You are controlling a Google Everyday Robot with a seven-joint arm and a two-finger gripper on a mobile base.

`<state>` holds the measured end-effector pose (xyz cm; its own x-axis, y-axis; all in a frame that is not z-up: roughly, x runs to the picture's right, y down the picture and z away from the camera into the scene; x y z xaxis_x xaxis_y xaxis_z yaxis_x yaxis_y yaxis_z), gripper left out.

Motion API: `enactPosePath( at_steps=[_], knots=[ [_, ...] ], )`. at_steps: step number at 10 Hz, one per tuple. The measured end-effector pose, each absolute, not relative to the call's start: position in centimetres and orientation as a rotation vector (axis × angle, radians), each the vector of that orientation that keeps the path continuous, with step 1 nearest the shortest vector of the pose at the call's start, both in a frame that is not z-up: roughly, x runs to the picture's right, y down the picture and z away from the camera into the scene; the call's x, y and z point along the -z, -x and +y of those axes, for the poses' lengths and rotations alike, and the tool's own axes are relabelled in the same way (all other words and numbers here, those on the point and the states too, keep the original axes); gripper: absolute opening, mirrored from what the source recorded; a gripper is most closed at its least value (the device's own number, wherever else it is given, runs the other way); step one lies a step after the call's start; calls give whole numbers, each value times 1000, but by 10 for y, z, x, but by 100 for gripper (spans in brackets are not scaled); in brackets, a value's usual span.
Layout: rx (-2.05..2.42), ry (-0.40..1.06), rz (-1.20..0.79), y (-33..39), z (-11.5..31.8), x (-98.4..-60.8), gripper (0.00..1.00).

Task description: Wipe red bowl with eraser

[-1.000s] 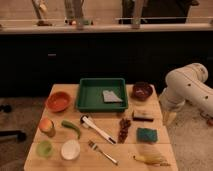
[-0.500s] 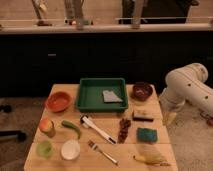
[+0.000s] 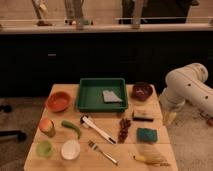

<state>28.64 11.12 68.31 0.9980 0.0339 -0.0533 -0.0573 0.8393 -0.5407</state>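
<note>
Robot at the table's edge: we see the arm (image 3: pixel 187 90) poised off the right side of the table (image 3: pixel 107 116). Its gripper (image 3: pixel 170 118) hangs high just beside that edge and near the eraser (image 3: pixel 143 116). Whether the claw is wide or narrow, we cannot tell.

The eraser lies flat on the right of the table, pale top up, between the maroon bowl (image 3: pixel 142 91) behind it and the teal sponge (image 3: pixel 147 134) in front. The red bowl (image 3: pixel 58 101) sits well apart on the far left, just beside the green tray (image 3: pixel 100 81), which holds a grey piece (image 3: pixel 111 96).

We judge the task barely begun, with picking up the eraser as the step in hand. To do it well, we would bring the gripper over the block from above and take it across its short side at the middle. We would also keep clear of the sponge and the maroon bowl, which crowd it on two sides. The carry should then go high enough to pass over the tray. At the red bowl, we would wipe with the eraser's broad face against the inside, pressing lightly so the bowl does not slide.
</note>
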Motion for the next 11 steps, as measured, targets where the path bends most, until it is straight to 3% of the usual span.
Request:
enactPosePath(
  at_steps=[8, 11],
  knots=[
    [-66, 577, 32, -287, 110, -685, 80],
    [-175, 601, 18, -291, 102, -716, 80]
  ],
)
